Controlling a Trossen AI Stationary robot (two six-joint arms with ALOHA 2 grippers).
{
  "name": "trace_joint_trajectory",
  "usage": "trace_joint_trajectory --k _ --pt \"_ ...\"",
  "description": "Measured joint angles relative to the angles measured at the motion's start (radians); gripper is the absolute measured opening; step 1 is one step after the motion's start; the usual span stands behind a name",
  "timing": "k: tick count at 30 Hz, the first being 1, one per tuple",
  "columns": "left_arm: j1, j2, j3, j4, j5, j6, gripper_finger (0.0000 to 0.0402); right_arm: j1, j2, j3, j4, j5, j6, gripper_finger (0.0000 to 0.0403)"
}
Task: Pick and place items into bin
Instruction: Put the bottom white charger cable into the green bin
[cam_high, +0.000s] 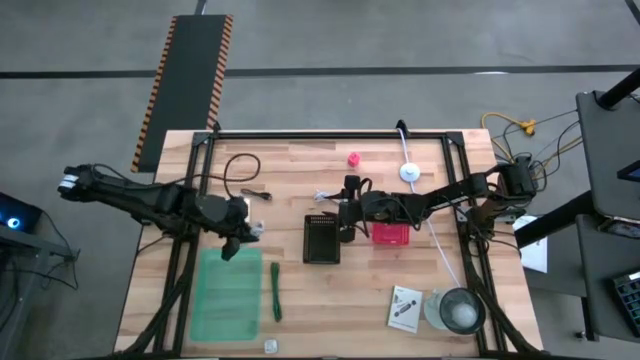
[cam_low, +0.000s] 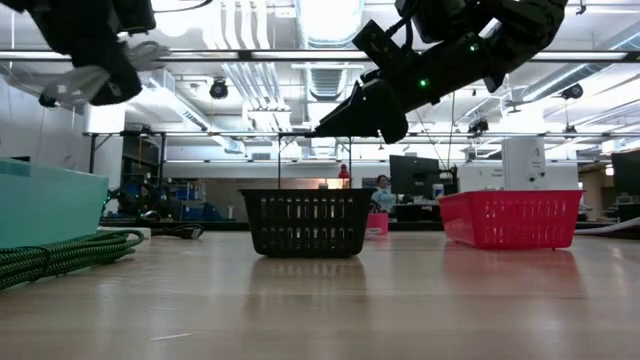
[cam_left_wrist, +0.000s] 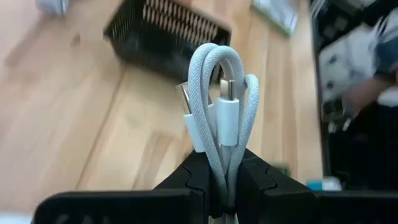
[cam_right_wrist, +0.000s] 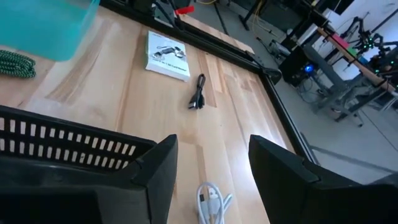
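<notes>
Evidently you had the left arm (cam_high: 150, 197) carrying its load toward the green bin (cam_high: 225, 300). The left jaws were nearly shut, pinching a coiled white cable (cam_left_wrist: 217, 118) at the bottom of its folds, so the loops and both plugs stood up clear of the fingers. Gripping it low like that kept the bundle together, which I judge was the point. In the high view the jaws hung by the bin's far right corner rather than its middle, so a release there could have dropped the cable on the rim.

Your right arm (cam_high: 440, 197) reached across to the black basket (cam_high: 322, 238). The right jaws stood well apart with nothing between them. They were raised off the worktop (cam_high: 300, 165), above a second white cable (cam_right_wrist: 211, 202) that lay loose on the wood just beside the basket. That looked like a line-up for the next pick. The basket wall sat close enough to crowd one finger on the way down.

Other items lay unpicked:
- the thin black cable (cam_high: 240, 175) near the far edge
- the tiny red knob (cam_high: 353, 158)
- the green strip (cam_high: 275, 292) just beside the bin
- the small metal piece (cam_high: 270, 346) at the front edge
- the white printed card (cam_high: 404, 308)

A red basket (cam_high: 390, 235) sat under the right arm. The white disc (cam_high: 410, 172) and the clear container (cam_high: 460, 312) were well clear of both grips.
</notes>
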Motion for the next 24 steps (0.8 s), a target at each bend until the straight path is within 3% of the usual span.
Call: trace_joint_trajectory --k 9,24 --pt "-0.127 0.165 0.076 -0.367 0.081 -0.042 0.0022 -0.001 0.0 0.0 0.0 0.0 0.0 0.0185" --pt "-0.201 0.441 0.109 -0.379 0.161 -0.052 0.0021 -0.001 0.0 0.0 0.014 0.0 0.0 0.0185"
